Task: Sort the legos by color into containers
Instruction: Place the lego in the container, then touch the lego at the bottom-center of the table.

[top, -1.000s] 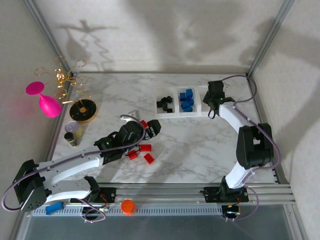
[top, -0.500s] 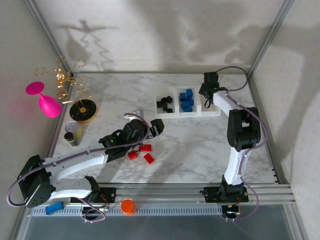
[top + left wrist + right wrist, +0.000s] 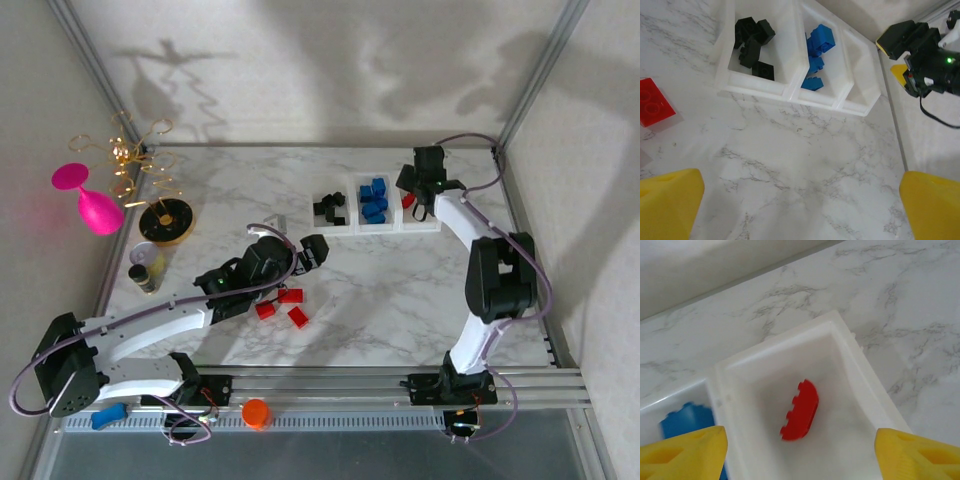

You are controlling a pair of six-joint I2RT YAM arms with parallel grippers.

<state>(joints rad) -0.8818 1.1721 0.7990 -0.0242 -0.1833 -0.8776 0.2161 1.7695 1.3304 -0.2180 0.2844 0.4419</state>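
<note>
Spread wide, both pairs of jaws grasp nothing. The right gripper [image 3: 800, 454] hangs over the right-hand bin of the containers [image 3: 855, 370]. One red brick [image 3: 801, 410] shows inside that bin, between the yellow fingertips [image 3: 685, 450]; whether it rests on the floor cannot be told. Black bricks [image 3: 752, 45] sit in the left bin and blue bricks [image 3: 817, 55] in the middle one. The left gripper [image 3: 312, 252] hovers over the marble table [image 3: 400, 300], at 7 o'clock from the containers. Three loose red legos [image 3: 285, 305] lie at its own 7 o'clock, well apart from the bins.
</note>
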